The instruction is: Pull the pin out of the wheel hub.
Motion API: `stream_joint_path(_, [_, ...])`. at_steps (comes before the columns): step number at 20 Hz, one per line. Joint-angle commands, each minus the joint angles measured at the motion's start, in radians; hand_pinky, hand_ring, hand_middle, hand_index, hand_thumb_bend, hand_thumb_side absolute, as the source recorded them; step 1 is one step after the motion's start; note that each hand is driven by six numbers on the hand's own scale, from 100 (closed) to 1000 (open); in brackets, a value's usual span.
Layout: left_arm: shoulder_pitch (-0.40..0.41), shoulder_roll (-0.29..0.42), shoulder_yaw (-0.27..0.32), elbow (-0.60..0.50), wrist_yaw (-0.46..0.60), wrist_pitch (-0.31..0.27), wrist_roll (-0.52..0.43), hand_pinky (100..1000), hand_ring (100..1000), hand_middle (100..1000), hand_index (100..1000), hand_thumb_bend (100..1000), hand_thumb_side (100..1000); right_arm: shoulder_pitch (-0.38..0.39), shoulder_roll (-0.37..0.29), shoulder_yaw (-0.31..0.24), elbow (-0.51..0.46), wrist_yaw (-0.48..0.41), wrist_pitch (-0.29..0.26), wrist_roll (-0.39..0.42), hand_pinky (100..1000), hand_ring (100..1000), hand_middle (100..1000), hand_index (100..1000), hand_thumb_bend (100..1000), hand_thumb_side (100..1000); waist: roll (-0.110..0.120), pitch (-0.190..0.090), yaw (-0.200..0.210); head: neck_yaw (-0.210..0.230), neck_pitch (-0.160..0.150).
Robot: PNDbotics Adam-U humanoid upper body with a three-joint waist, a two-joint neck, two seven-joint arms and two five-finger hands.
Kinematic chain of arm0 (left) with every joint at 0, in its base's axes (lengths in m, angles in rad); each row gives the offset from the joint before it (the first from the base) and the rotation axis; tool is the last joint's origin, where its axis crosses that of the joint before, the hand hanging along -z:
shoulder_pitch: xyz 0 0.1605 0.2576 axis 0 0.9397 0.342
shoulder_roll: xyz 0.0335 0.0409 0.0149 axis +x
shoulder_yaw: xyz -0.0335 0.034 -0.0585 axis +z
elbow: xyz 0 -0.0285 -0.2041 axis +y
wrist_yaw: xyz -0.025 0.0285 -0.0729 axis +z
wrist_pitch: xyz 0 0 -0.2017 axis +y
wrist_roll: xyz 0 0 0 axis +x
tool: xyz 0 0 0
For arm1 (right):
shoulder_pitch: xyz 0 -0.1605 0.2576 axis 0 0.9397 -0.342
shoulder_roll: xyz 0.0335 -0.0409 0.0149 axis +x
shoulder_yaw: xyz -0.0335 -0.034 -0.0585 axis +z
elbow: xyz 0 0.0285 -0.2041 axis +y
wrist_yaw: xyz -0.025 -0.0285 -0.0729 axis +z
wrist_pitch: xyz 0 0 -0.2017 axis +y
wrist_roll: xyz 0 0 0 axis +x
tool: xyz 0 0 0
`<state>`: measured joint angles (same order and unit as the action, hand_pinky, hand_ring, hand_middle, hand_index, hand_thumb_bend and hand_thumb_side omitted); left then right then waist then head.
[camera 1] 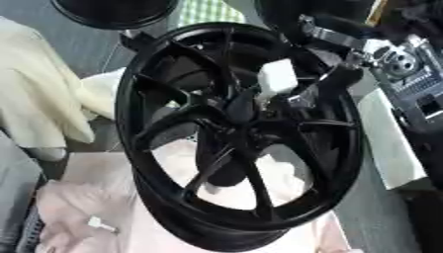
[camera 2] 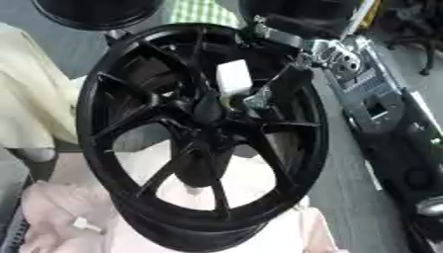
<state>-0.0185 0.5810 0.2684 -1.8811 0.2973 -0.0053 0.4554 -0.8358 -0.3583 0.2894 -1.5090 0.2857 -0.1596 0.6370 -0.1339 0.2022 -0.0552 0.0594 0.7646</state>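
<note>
A black spoked wheel [camera 1: 155,89] stands tilted on a pink cloth and fills the middle of both views. At its hub [camera 1: 241,111] a white block-shaped pin [camera 1: 277,76] sticks out just above the centre. My right arm [camera 1: 333,34] comes in from the upper right. My right hand [camera 1: 325,81] is at the hub, its dark fingers closed against the pin's right and lower side, with a silver fingertip [camera 2: 256,101] just below the pin. Black on black hides the exact hold. My left hand does not show.
A small white pin-like piece [camera 1: 100,224] lies on the pink cloth [camera 1: 69,207] at the lower left. A cream cloth [camera 1: 39,94] hangs at left. My grey metal right arm runs down the right side, and a black round object [camera 1: 112,12] sits at the top.
</note>
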Motion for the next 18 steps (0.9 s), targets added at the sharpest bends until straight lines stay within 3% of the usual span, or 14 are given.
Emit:
stream_joint_path(1, [-0.006,0.027,0.011,-0.02,-0.006,-0.003,0.0,503,608,541,630,100,851,-0.023,-0.032,-0.021,-0.035,-0.037,0.02,0.007,552,495,141,361,201,190,0.013,-0.013,0.0,-0.003,0.005])
stream_joint_path(13, [-0.012,0.028,0.008,-0.021,-0.003,-0.005,-0.001,505,607,541,630,100,847,-0.063,-0.072,-0.065,-0.056,-0.167,0.106,0.014,539,484,132,355,156,192,0.017,-0.018,0.007,-0.02,0.005])
stream_joint_path(18, [-0.022,0.026,0.004,-0.021,0.003,-0.006,-0.004,506,607,541,631,100,844,-0.115,-0.105,-0.166,-0.009,-0.276,0.212,-0.036,519,469,120,344,106,200,0.026,-0.021,0.013,-0.039,0.005])
